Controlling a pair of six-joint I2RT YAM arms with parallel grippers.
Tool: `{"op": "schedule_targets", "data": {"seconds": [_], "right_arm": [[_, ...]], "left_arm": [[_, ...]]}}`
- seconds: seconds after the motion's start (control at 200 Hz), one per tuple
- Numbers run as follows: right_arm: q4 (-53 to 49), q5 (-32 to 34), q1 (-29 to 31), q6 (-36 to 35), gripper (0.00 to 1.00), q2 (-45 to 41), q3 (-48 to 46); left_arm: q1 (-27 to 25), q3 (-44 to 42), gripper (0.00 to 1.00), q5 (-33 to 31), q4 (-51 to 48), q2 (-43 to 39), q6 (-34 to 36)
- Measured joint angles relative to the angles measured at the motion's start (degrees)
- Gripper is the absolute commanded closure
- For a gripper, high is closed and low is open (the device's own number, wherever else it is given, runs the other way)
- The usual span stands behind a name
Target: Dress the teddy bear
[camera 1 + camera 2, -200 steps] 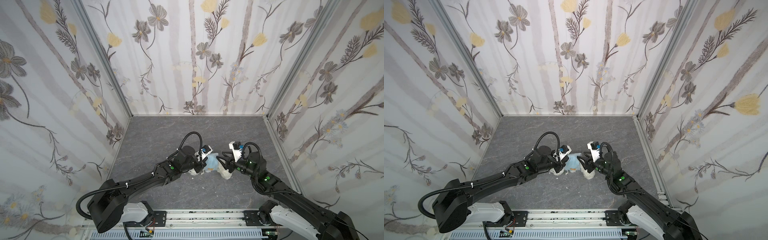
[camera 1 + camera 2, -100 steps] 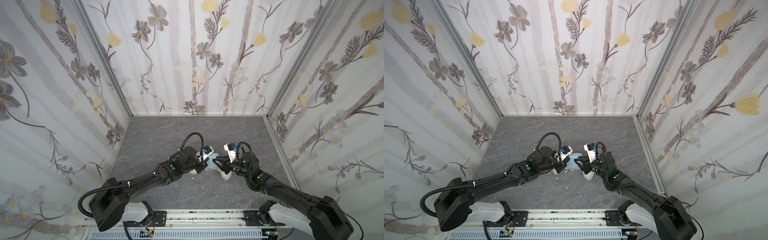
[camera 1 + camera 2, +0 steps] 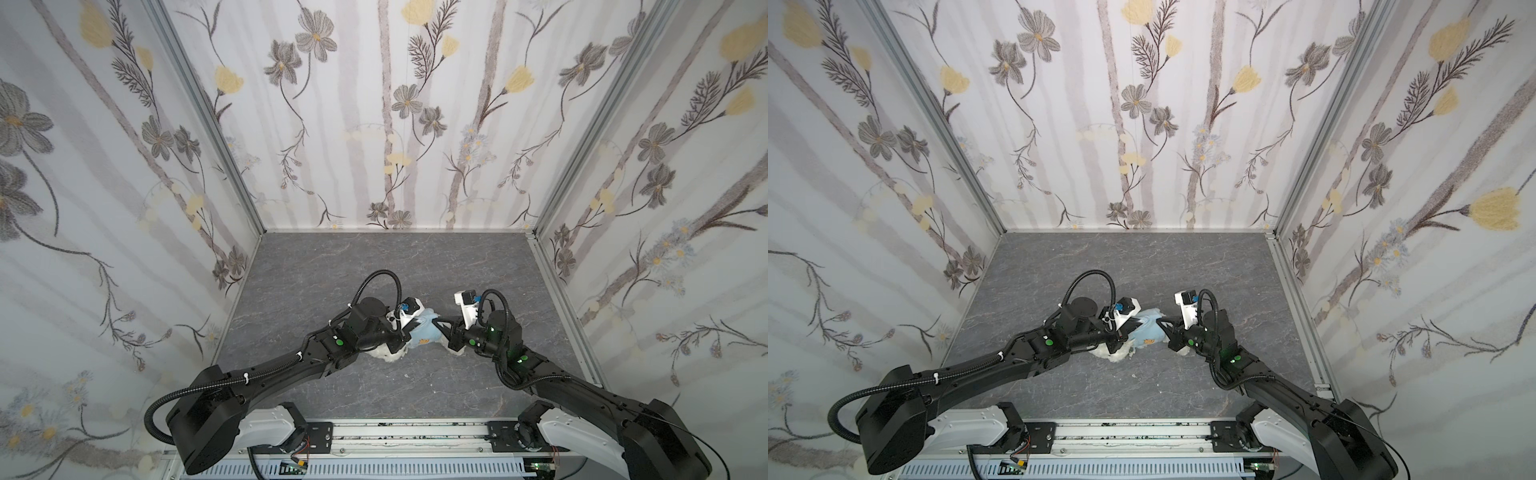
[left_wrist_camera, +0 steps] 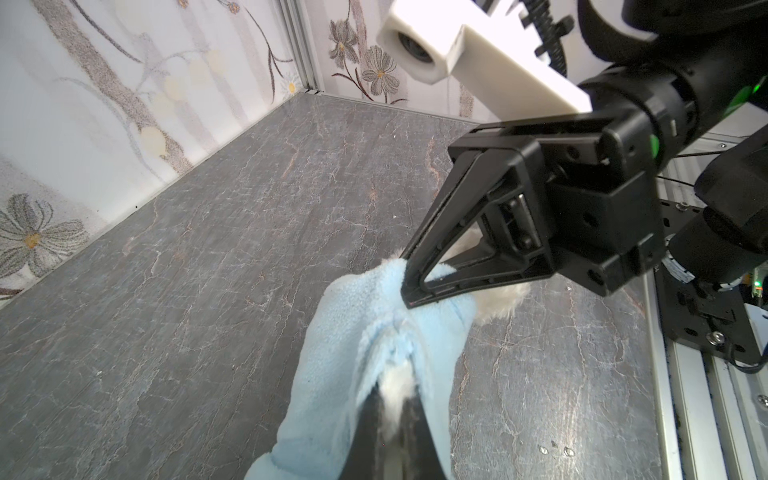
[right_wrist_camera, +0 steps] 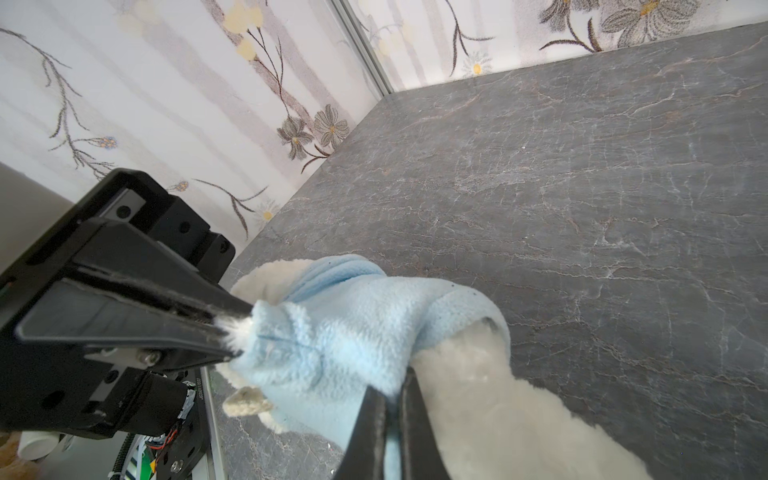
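The teddy bear [image 3: 384, 353] lies on the table [image 3: 332, 270], half inside the blue hoodie [image 3: 424, 332]; our left gripper [image 5: 237, 332] pinches its paw at the cuff, and our right gripper [image 4: 409, 293] has just clamped the fleece, so we can pull

Bright, soft, even light fills both top views, leaving only faint shadows on the grey marbled tabletop [image 3: 374, 270]. The pale floral-papered walls [image 3: 124, 187] bow outward at the edges. In the right wrist view the right gripper [image 5: 390, 380], close to the lens, is blurred.
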Motion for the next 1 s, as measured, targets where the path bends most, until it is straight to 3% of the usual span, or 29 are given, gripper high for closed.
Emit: {"op": "schedule_targets", "data": {"seconds": [0.26,0.465,0.999], "right_arm": [[1.57,0.22,-0.07,2.91,1.00,-0.52,-2.71],[5.25,0.22,0.57,4.39,1.00,2.51,-3.23],[15.56,5.90,4.74,5.11,1.00,11.23,-4.26]], "left_arm": [[1.11,-2.71,1.00,2.10,1.51,-2.78,1.44],[1.62,-4.42,1.00,2.71,4.20,-3.21,-1.90],[0.50,-8.55,1.00,-4.02,13.40,-4.28,-23.02]]}}
